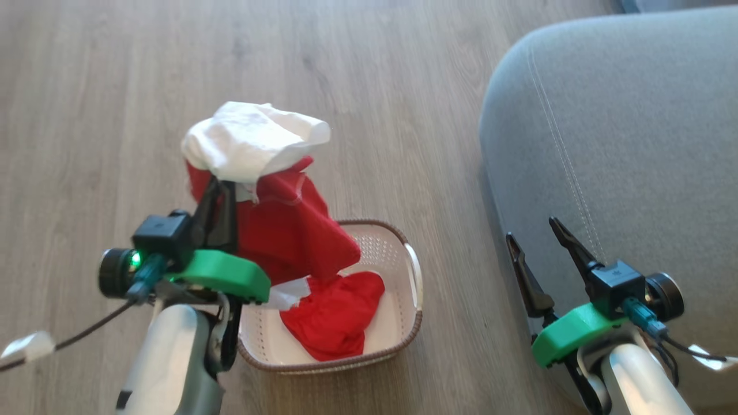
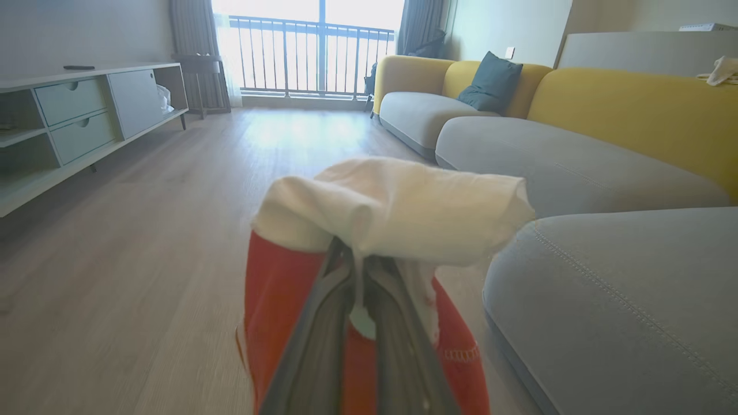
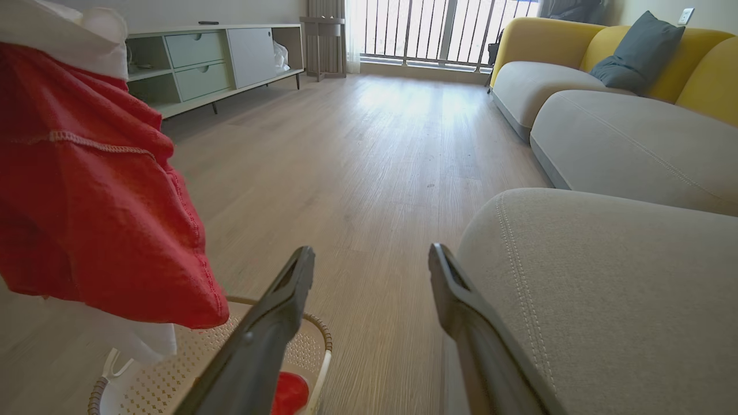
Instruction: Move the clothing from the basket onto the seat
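My left gripper (image 1: 219, 187) is shut on the red-and-white garment (image 1: 271, 190), lifted above the basket (image 1: 403, 323); its white part drapes over the fingertips and its lower end still hangs into the basket. In the left wrist view the same garment (image 2: 392, 213) covers the closed fingers (image 2: 323, 323). The all-red garment (image 1: 337, 317) lies in the basket's bottom. The grey seat (image 1: 622, 132) is at the right. My right gripper (image 1: 533, 227) stands open at the seat's near edge, holding nothing. The right wrist view shows the open right gripper (image 3: 372, 256), the hanging garment (image 3: 86, 190), the basket (image 3: 242, 357) and the seat (image 3: 605, 276).
Wooden floor (image 1: 375, 80) lies between basket and seat. Farther off stand a grey-and-yellow sofa (image 2: 553, 144) with a dark cushion (image 2: 490, 80), a low pale cabinet (image 2: 75, 109) along the left wall, and a balcony railing (image 2: 305, 55).
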Motion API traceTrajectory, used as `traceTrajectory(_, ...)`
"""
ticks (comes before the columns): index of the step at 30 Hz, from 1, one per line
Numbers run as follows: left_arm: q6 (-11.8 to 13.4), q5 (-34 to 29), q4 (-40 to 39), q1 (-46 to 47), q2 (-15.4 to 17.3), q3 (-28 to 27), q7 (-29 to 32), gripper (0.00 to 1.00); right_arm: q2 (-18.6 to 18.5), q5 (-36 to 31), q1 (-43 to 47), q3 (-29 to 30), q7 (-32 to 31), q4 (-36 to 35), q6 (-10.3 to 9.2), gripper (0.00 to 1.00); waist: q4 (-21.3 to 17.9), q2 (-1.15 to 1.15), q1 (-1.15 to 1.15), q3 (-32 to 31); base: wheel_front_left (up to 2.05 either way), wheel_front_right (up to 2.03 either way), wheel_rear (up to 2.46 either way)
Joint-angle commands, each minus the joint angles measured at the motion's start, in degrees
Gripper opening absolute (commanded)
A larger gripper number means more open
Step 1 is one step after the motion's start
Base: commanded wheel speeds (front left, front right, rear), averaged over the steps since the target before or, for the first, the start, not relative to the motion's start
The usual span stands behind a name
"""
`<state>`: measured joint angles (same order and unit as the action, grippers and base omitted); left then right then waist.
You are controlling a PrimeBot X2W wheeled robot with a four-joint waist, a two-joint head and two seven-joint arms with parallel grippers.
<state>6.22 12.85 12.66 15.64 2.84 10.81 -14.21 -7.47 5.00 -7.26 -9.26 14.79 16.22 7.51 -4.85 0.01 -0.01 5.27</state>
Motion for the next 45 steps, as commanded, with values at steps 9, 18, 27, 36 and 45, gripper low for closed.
traceTrajectory(9, -1.1, 0.7, -14.7, 0.5, 0.1, -4.6, -0.8, 0.0, 0.4, -0.7, 0.2, -0.1, 0.2, -2.0, -0.02, 1.0, 2.3, -0.01, 0.01, -1.7, 0.0, 0.0, 0.0)
traceTrajectory(18, -0.9, 0.3, -23.0, 1.7, 0.0, -3.6, -0.8, 0.0, 0.6, -0.8, 0.3, -0.1, 0.2, -2.3, -0.02, 1.0, 2.4, -0.01, 0.01, -2.1, 0.0, 0.0, 0.0)
traceTrajectory(27, -1.6, -0.8, -26.8, 3.7, 0.0, 1.7, -0.8, 0.0, 0.9, -0.8, 0.6, -0.1, 0.2, -2.2, -0.02, 1.0, 2.2, -0.01, 0.01, -2.1, 0.0, 0.0, 0.0)
traceTrajectory(36, -2.7, -0.6, -23.9, 3.4, 0.0, 10.8, -0.8, 0.0, 0.8, -0.5, 0.5, 0.2, 0.2, -2.2, -0.02, 1.0, 1.5, -0.01, 0.01, -1.6, 0.0, 0.0, 0.0)
traceTrajectory(45, -3.7, 0.0, -21.1, 2.5, 0.0, 17.1, -0.8, 0.0, 0.9, -0.6, 0.5, 0.4, 0.2, -1.8, -0.02, 1.0, 1.0, -0.01, 0.01, -1.7, 0.0, 0.0, 0.0)
